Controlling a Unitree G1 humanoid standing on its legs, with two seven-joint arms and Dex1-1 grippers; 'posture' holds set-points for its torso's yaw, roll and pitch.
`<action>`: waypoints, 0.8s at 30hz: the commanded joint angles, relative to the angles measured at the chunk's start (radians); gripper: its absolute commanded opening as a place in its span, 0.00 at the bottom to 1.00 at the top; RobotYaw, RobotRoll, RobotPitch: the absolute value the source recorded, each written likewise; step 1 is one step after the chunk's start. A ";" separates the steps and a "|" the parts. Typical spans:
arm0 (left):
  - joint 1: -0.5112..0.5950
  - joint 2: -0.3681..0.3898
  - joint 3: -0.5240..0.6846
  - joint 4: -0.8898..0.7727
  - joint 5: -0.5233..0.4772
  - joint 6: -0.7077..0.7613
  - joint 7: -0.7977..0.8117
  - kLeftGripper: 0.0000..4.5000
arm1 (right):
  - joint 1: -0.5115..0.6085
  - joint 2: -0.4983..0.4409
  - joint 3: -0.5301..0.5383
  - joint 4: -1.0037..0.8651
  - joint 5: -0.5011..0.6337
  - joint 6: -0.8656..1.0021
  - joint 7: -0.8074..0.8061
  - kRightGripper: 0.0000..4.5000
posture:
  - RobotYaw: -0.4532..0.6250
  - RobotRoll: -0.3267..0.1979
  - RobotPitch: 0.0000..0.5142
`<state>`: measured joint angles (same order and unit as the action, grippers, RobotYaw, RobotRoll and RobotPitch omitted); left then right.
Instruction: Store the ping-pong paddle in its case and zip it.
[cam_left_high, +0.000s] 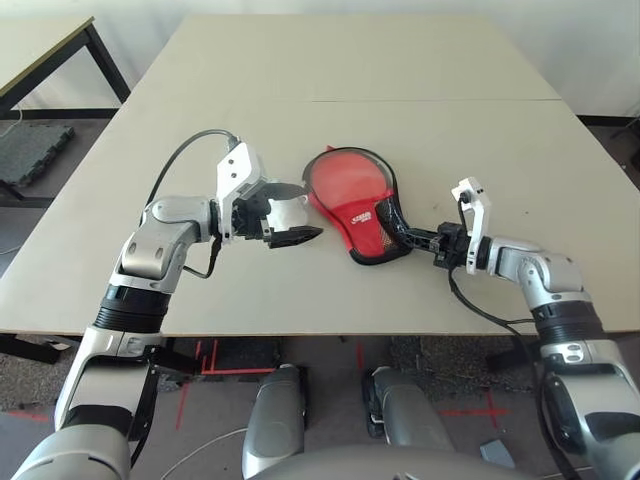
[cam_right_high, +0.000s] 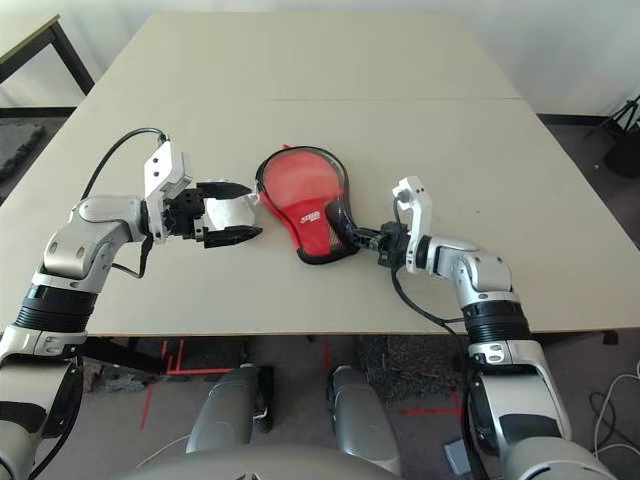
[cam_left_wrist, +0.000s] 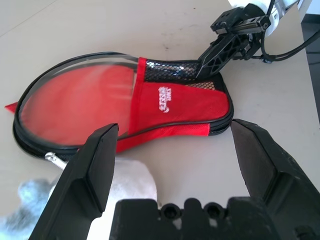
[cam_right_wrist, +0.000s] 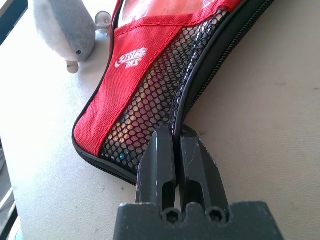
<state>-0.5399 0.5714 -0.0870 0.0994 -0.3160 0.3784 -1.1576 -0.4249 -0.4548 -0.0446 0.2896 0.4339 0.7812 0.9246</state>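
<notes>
The case (cam_left_high: 365, 215) lies flat mid-table, red side up, with its black mesh pocket (cam_right_wrist: 150, 95) and white logo (cam_left_wrist: 165, 97) showing. Its black zipper rim rings a glossy round red area (cam_left_wrist: 80, 100). I cannot tell whether that area is the ping-pong paddle's face; no handle shows. My right gripper (cam_right_wrist: 175, 137) is shut on the black rim at the case's narrow end, also seen from above (cam_left_high: 408, 238). My left gripper (cam_left_high: 300, 212) stands open just left of the case, beside a white lump (cam_left_high: 285, 212), with nothing between its fingers (cam_left_wrist: 95, 160).
The beige table (cam_left_high: 450, 130) stretches far behind the case, with a seam across it. A small metal zipper pull (cam_left_wrist: 50, 157) lies at the case's round end near the white lump (cam_right_wrist: 62, 27). A second table (cam_left_high: 40, 50) stands at the far left.
</notes>
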 joint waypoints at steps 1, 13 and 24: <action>-0.007 0.002 -0.018 0.016 0.005 -0.004 -0.008 1.00 | 0.081 -0.039 0.021 0.005 0.005 0.076 0.010 0.01 | 0.56 0.62 0.28; -0.019 -0.006 -0.033 0.038 0.009 -0.016 -0.013 1.00 | 0.191 -0.126 -0.019 -0.117 0.084 0.151 0.008 0.01 | 0.54 0.62 0.28; -0.029 -0.014 -0.048 0.063 0.011 -0.036 -0.016 1.00 | 0.333 -0.239 -0.086 -0.234 0.191 0.218 0.046 0.01 | 0.53 0.62 0.28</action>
<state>-0.5657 0.5615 -0.1205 0.1446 -0.3136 0.3512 -1.1621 -0.1496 -0.6715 -0.1390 0.0494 0.6211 0.9361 0.9627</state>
